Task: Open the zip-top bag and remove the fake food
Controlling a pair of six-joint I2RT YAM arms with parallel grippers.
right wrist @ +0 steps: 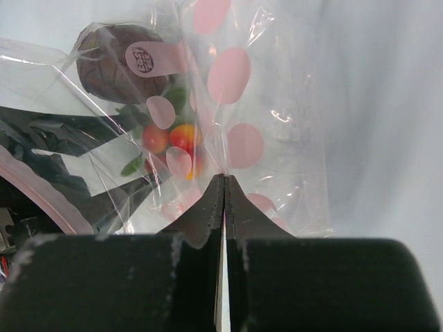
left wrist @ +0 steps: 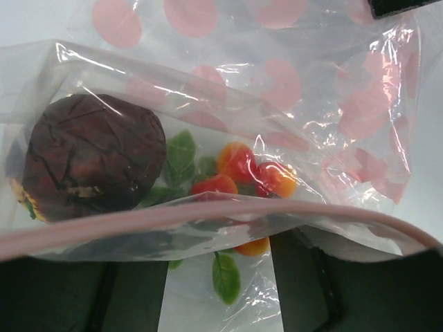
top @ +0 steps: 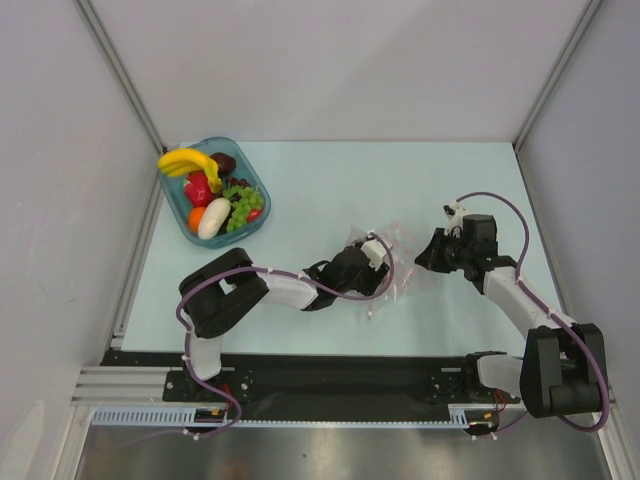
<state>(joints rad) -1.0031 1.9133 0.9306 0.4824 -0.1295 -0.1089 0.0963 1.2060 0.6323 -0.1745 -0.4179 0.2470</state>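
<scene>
Teal tray [top: 177, 208] is sitting at 10 o'clock on the pale blue table [top: 400, 180], close to the left wall [top: 50, 200]. Back wall [top: 330, 60] is running along 12 o'clock, right wall [top: 600, 180] closing off 3 o'clock. Black base plate [top: 340, 375] is lying across the table's 6 o'clock edge, slotted rail [top: 330, 421] just below it, metal sheet [top: 340, 455] showing at the very bottom.

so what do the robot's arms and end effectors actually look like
Both the left arm and right arm have white links between bulky black joint housings, with a thin purple cable looping along each. The right end effector has two matte black fingers with scuffed whitish edges; the left end effector is black too, with a white part.
</scene>
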